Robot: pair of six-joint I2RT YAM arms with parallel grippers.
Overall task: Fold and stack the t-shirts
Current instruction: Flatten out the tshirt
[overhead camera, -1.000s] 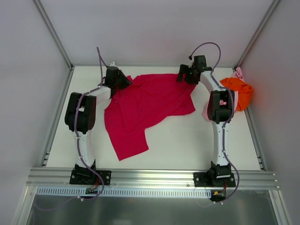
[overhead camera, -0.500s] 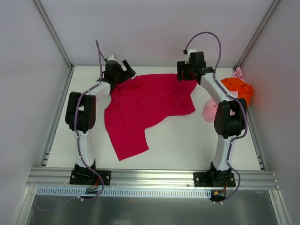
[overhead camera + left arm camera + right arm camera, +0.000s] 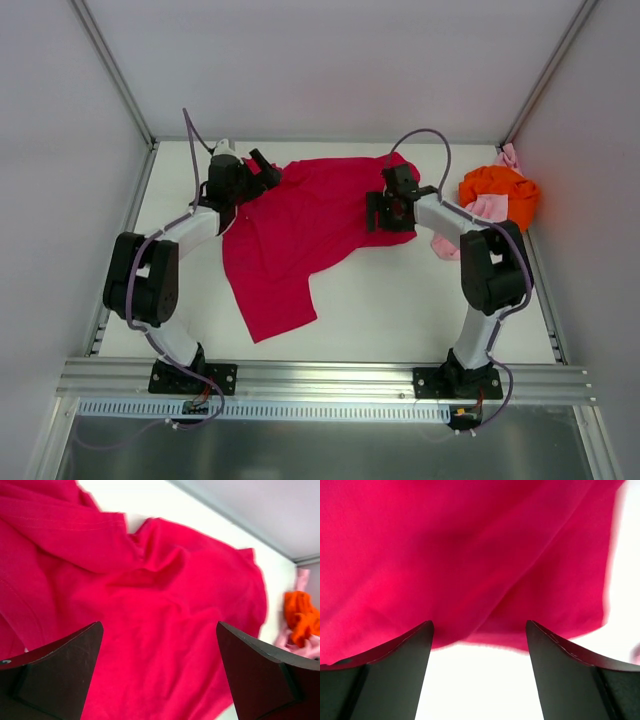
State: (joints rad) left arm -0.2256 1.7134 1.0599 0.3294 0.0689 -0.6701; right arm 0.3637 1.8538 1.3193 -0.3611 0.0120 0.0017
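The crimson t-shirt [image 3: 310, 225] lay spread but unfolded on the white desk [image 3: 400, 300], rumpled into soft ridges, with its upper part stretched across the far middle and one long flap reaching down toward the near left. Its far right corner lay fairly flat, and a seam showed along a fold near the far left edge. The left jaws stood wide apart at the shirt's far left corner, above the cloth, with nothing between them; from the left wrist the red fabric filled the gap beneath the two dark fingers [image 3: 60, 670]. The right jaws were also parted and gripped nothing, poised over the shirt's right-hand edge, where the right wrist view showed the hem running across the gap with bare desk on its near side. There were three shirts in all: the one crimson shirt in the middle, one orange t-shirt [image 3: 500, 190] crumpled in the far right corner, and one pale pink t-shirt [image 3: 470, 215] bunched just beside and partly under the orange one, well apart from the left jaws and near the right arm.
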